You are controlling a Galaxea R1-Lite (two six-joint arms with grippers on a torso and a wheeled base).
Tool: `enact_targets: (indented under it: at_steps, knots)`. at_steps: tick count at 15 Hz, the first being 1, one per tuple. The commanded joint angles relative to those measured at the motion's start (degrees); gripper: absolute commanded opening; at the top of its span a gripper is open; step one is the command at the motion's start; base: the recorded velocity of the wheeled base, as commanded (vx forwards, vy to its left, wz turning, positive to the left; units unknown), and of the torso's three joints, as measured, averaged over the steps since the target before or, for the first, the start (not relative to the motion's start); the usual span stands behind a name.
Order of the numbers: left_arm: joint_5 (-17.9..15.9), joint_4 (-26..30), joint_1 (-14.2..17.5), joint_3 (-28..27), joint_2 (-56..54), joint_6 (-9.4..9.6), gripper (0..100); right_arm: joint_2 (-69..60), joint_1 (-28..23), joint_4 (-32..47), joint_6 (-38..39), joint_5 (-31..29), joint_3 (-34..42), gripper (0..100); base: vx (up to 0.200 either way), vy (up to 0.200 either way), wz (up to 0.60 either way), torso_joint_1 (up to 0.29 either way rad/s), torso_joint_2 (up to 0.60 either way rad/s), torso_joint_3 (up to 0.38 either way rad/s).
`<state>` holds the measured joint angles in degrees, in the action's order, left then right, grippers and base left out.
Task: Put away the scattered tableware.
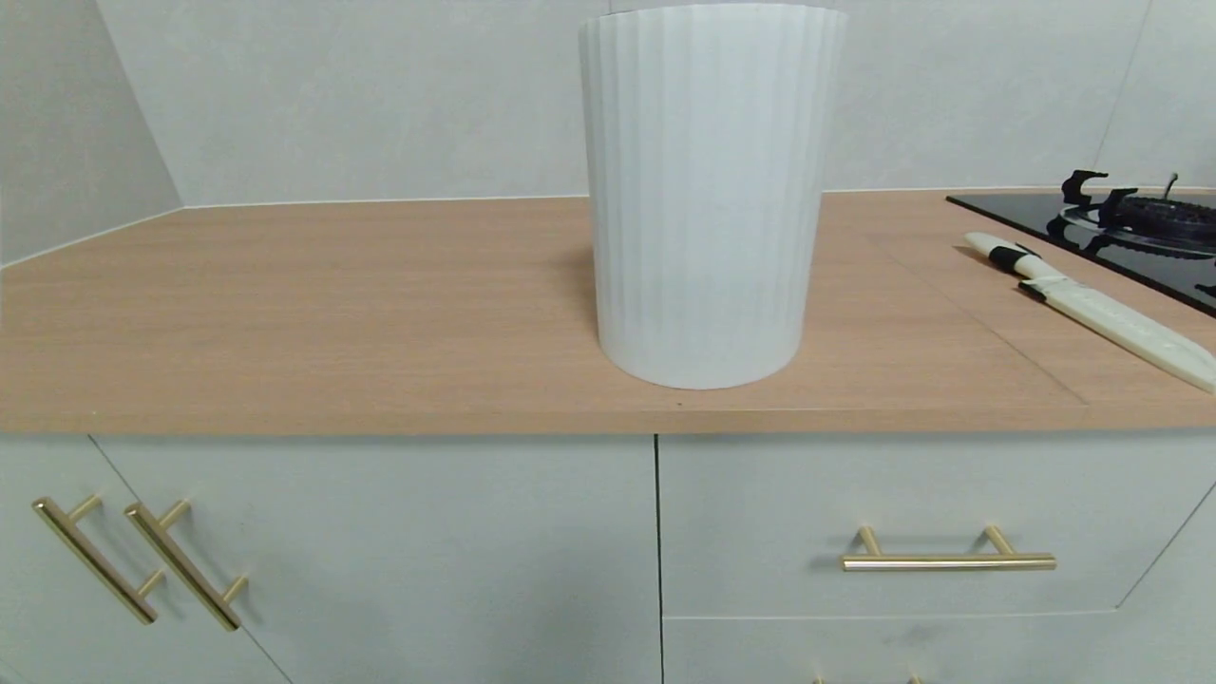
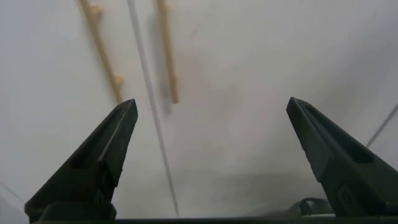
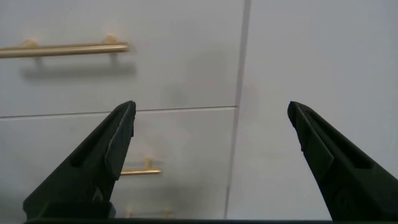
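In the head view, you have a wood-grain surface (image 1: 285, 304) running across the frame, with pale grey wall (image 1: 380, 95) behind it. A tall white ribbed container (image 1: 703, 209) stands upright at centre, close to the front edge. The knife (image 1: 1102, 313), white with black bands at the handle, lies flat at the right, well apart from the container, its blade pointing to the lower right corner. It sits just beside the black hob (image 1: 1159, 261) at the upper right. Bare wood fills the whole left half. Below the front edge you see cabinet fronts, with two brass door handles (image 1: 185, 565) at the lower left and a drawer handle (image 1: 948, 560) at the lower right.

In the left wrist view, your left fingers (image 2: 93, 162) are spread wide, with pale cabinet door between them. A door seam (image 2: 152, 112) runs down just inside the left one, and two brass bars (image 2: 166, 53) sit at the upper left.

In the right wrist view, your right fingers (image 3: 93, 162) are likewise wide apart, facing drawer fronts. A brass pull (image 3: 62, 48) sits at the upper left and a vertical seam (image 3: 239, 106) runs between the fingers.
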<state>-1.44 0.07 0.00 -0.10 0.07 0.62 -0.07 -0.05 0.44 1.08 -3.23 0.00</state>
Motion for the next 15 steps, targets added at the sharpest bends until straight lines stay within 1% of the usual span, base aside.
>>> enact_targets:
  at_steps: [1,15]
  knots:
    - [0.03,0.01,0.00,0.01,0.01,-0.01,100,0.07,-0.04,0.00,-0.03,-0.02,0.00,100,0.000,0.000,0.00,0.000,0.00,0.000]
    - [0.03,0.01,0.00,0.01,0.01,-0.01,100,0.07,-0.04,0.00,-0.12,0.15,0.00,100,0.000,0.000,0.00,0.000,0.00,0.000]
